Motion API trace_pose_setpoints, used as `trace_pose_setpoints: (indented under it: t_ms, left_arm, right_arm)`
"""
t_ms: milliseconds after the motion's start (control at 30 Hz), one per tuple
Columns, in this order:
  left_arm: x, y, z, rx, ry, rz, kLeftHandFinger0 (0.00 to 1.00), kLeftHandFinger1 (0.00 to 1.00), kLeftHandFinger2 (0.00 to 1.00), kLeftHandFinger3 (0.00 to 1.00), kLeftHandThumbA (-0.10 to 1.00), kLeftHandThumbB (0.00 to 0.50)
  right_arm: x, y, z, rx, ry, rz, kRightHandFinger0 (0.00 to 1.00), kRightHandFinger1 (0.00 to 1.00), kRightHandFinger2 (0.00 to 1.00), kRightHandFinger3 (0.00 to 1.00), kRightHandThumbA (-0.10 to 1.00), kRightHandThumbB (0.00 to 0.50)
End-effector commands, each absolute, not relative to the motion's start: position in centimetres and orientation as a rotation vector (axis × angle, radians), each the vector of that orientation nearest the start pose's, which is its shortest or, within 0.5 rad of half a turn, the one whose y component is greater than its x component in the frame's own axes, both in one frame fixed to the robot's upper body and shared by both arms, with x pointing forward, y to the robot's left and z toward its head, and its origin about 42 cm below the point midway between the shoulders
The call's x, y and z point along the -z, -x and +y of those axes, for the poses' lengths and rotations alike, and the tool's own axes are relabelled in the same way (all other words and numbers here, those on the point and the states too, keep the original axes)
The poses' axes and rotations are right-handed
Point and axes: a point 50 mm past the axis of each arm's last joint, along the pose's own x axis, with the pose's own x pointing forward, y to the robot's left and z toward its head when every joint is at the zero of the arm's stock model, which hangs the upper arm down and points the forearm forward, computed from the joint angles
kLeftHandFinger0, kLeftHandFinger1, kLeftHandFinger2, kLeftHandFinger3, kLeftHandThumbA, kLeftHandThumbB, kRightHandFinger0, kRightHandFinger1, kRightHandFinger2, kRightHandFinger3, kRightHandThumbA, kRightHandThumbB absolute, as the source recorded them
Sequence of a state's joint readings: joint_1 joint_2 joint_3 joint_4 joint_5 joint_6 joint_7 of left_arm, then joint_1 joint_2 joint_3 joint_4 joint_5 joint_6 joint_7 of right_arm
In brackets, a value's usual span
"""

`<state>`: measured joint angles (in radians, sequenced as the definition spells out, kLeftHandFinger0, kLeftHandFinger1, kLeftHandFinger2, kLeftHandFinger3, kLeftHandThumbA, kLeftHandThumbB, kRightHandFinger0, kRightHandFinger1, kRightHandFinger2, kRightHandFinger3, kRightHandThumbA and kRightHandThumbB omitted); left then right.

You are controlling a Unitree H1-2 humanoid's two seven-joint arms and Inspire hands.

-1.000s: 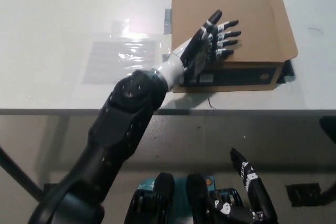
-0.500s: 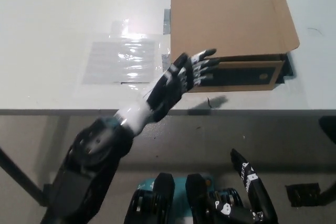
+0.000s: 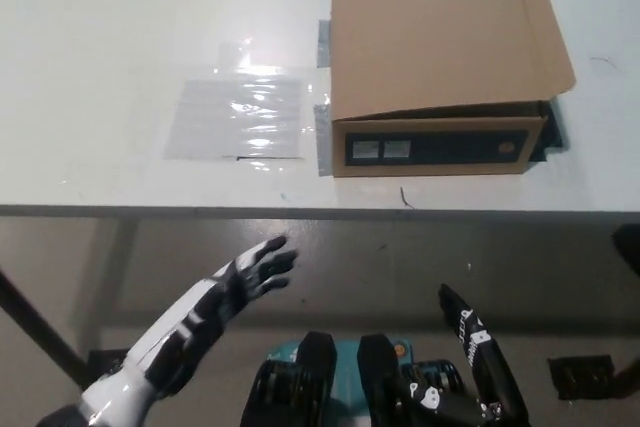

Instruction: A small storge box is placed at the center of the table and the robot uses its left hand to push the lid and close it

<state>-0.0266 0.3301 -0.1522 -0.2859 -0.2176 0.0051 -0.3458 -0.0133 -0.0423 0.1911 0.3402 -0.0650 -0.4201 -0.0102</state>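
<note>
White table (image 3: 120,67) carries the lidded box (image 3: 445,47) and a plastic sheet (image 3: 237,115); left hand (image 3: 240,282) open, empty, below the edge

The white left robot hand (image 3: 250,272) hangs below the tabletop (image 3: 120,67) edge, fingers spread, empty. The black right robot hand (image 3: 480,362) rests lower, fingers apart.

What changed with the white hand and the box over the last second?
The left hand came off the lid and drew back toward the robot, past the table edge; it now hangs below it, open and holding nothing. The box kept its place, lid down. The right hand stayed low at the bottom right.
</note>
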Motion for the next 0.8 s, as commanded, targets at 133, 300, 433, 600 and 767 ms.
trace_pose_setpoints:
  t_ms: [133, 300, 433, 600, 767]
  left_arm:
    - [-15.4, -29.2, 25.4, 0.526, -0.245, -0.263, 1.0, 1.0, 1.0, 1.0, 1.0, 0.248]
    - [-13.9, -30.3, 25.7, 0.512, -0.273, -0.225, 1.0, 1.0, 1.0, 1.0, 1.0, 0.194]
    - [-12.8, -30.9, 26.0, 0.496, -0.306, -0.197, 1.0, 1.0, 1.0, 1.0, 1.0, 0.18]
    - [-11.9, -31.2, 26.3, 0.488, -0.324, -0.171, 1.0, 1.0, 1.0, 1.0, 1.0, 0.143]
    - [-11.6, -31.6, 26.4, 0.469, -0.346, -0.144, 1.0, 1.0, 1.0, 1.0, 1.0, 0.164]
  right_arm:
    - [-4.3, -27.6, -16.8, -0.235, 0.092, -0.167, 1.0, 1.0, 1.0, 1.0, 1.0, 0.387]
    - [-4.4, -27.7, -16.8, -0.234, 0.101, -0.172, 1.0, 1.0, 1.0, 1.0, 1.0, 0.387]
    - [-4.5, -27.8, -16.7, -0.239, 0.103, -0.175, 1.0, 1.0, 1.0, 1.0, 1.0, 0.389]
    - [-4.4, -27.9, -16.8, -0.244, 0.107, -0.174, 1.0, 1.0, 1.0, 1.0, 1.0, 0.396]
    - [-4.6, -28.2, -16.7, -0.241, 0.103, -0.179, 1.0, 1.0, 1.0, 1.0, 1.0, 0.4]
